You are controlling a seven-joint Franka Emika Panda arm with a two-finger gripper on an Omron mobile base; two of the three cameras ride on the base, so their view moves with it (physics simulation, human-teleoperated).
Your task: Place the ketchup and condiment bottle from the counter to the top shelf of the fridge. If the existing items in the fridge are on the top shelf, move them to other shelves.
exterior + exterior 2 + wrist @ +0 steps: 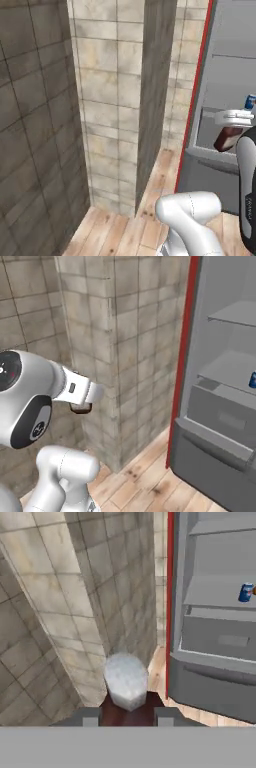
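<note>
Left of the open fridge (215, 637), against the tiled wall, the gripper (125, 714) is clamped on the ketchup (126, 687); in the hand view its pale cap juts up between the 2 fingertips (89, 716), with maroon body below. From the left base view the bottle's maroon body hangs under the hand just in front of the fridge's lower shelves. Further right, a blue can (245, 592) stands on a middle shelf, with something orange cut off at the frame edge beside it. The top shelf (220, 527) looks bare where it is visible. Judging by this, the step in hand is carrying bottle 1 of 2 to the fridge. Next, the arm should swing right, rise to the top shelf and set the bottle upright clear of the red side edge (170, 602).
</note>
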